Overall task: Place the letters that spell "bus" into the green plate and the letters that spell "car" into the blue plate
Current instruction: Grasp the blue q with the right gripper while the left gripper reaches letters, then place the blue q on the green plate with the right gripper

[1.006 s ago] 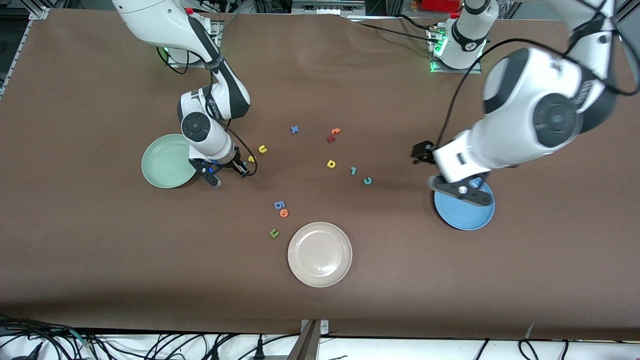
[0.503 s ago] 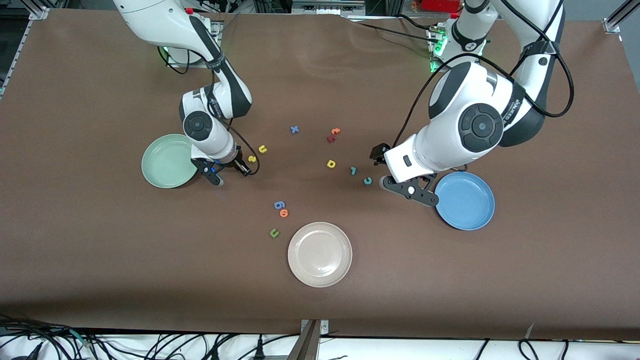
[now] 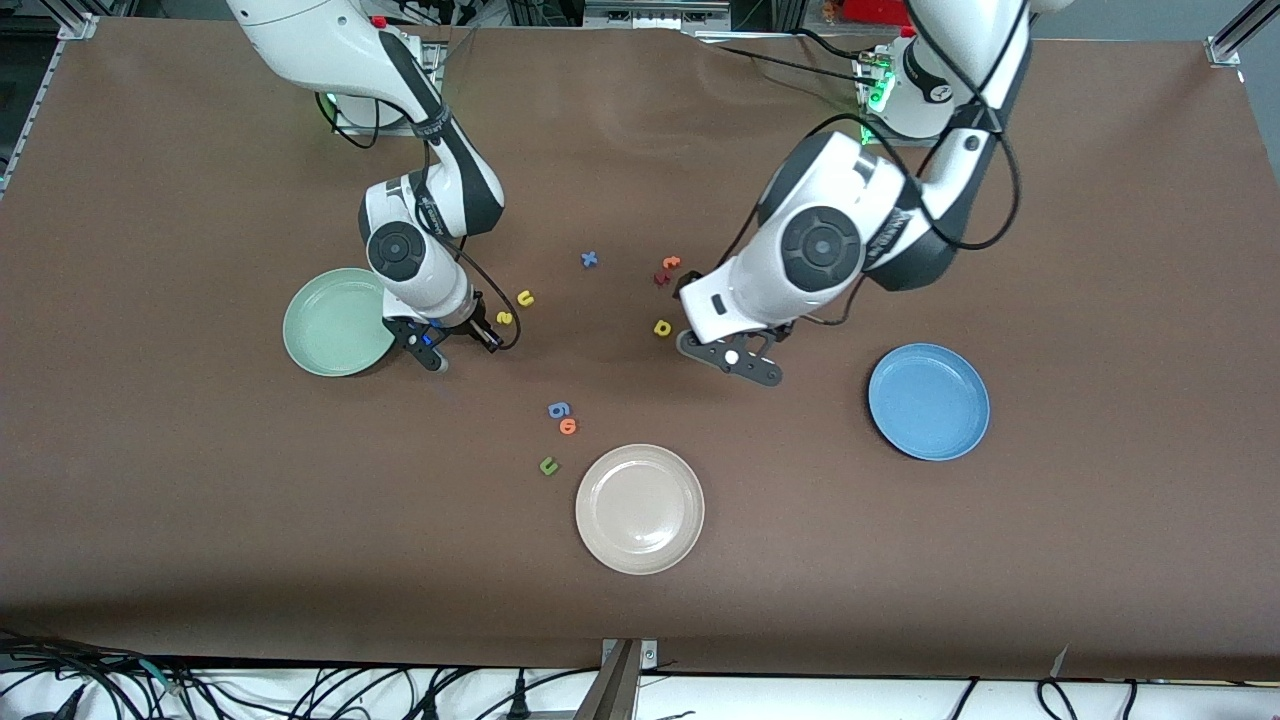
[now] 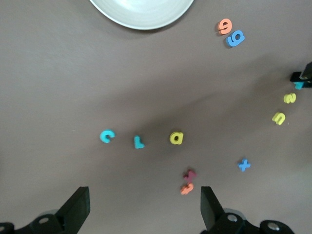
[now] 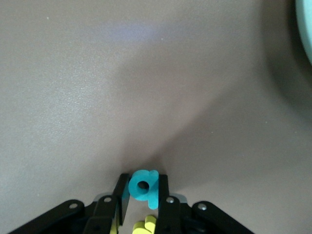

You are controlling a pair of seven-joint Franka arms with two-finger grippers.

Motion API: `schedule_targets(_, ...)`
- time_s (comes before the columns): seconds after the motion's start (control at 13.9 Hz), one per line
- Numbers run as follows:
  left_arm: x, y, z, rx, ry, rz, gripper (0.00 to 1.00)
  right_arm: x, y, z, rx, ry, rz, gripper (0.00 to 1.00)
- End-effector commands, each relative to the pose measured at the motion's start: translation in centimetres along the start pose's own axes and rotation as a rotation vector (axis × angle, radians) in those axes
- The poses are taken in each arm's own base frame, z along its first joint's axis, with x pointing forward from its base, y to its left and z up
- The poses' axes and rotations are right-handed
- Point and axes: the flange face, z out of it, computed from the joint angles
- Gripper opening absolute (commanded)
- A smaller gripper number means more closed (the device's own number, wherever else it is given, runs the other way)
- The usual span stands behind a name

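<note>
Blue plate (image 3: 928, 402) now shows whole, since my left gripper (image 3: 728, 360) has swung off it to hover, fingers spread wide, over the teal c (image 4: 107, 136) and teal r (image 4: 139, 142) beside the yellow a (image 3: 662, 327). Farther on, my right gripper (image 3: 460, 343) has pinched tight on the teal b (image 5: 143, 187), low beside the green plate (image 3: 325, 322), with the yellow s (image 3: 505, 318) and yellow u (image 3: 525, 298) close by.

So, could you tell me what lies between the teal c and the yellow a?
The thin teal r lies between the teal c and the yellow a, all three apart in a row; the left wrist view shows it.
</note>
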Motion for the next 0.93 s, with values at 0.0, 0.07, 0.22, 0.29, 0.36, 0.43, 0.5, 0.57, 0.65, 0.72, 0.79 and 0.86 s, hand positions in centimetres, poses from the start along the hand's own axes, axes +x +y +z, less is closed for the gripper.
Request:
schedule_targets(0.0, -2.0, 2.5, 4.8, 0.025, 0.003, -0.064, 1.00, -0.1, 0.0, 0.0, 0.001, -0.015, -0.005, 0.00)
schedule_targets(0.07, -2.7, 4.0, 6.3, 0.046, 0.013, -0.098, 1.00, 0.1, -0.4, -0.6, 0.004, -0.016, -0.008, 0.00)
schedule_targets(0.22, -4.0, 6.3, 9.2, 0.091, 0.049, -0.153, 1.00, 1.4, -0.8, -3.7, -0.034, -0.043, -0.026, 0.00)
schedule_targets(0.29, -4.2, 6.5, 10.0, 0.090, 0.055, -0.175, 0.99, 3.2, -0.7, -5.6, -0.068, -0.061, -0.028, 0.00)
schedule_targets(0.36, -4.5, 6.8, 11.1, 0.092, 0.060, -0.175, 0.99, 4.4, -0.6, -7.4, -0.101, -0.086, -0.044, 0.00)
schedule_targets(0.43, -4.9, 7.4, 12.1, 0.091, 0.067, -0.170, 0.98, 5.9, -0.4, -9.2, -0.123, -0.106, -0.058, 0.00)
schedule_targets(0.5, -5.0, 7.5, 13.0, 0.090, 0.076, -0.183, 0.98, 7.2, 0.1, -10.9, -0.139, -0.121, -0.076, 0.00)
schedule_targets(0.57, -5.0, 7.2, 13.7, 0.087, 0.087, -0.189, 0.98, 8.6, 0.8, -12.1, -0.159, -0.140, -0.103, 0.00)
schedule_targets(0.65, -5.1, 7.0, 14.7, 0.084, 0.102, -0.189, 0.98, 10.0, 1.8, -12.8, -0.175, -0.157, -0.135, 0.00)
schedule_targets(0.72, -5.1, 6.6, 15.8, 0.084, 0.113, -0.189, 0.98, 11.6, 3.1, -13.3, -0.179, -0.166, -0.170, 0.00)
schedule_targets(0.79, -4.8, 6.0, 17.0, 0.090, 0.113, -0.187, 0.99, 12.9, 4.2, -13.4, -0.181, -0.172, -0.208, 0.00)
schedule_targets(0.86, -4.4, 5.6, 18.2, 0.108, 0.124, -0.171, 0.99, 14.4, 5.6, -13.3, -0.189, -0.185, -0.249, 0.00)
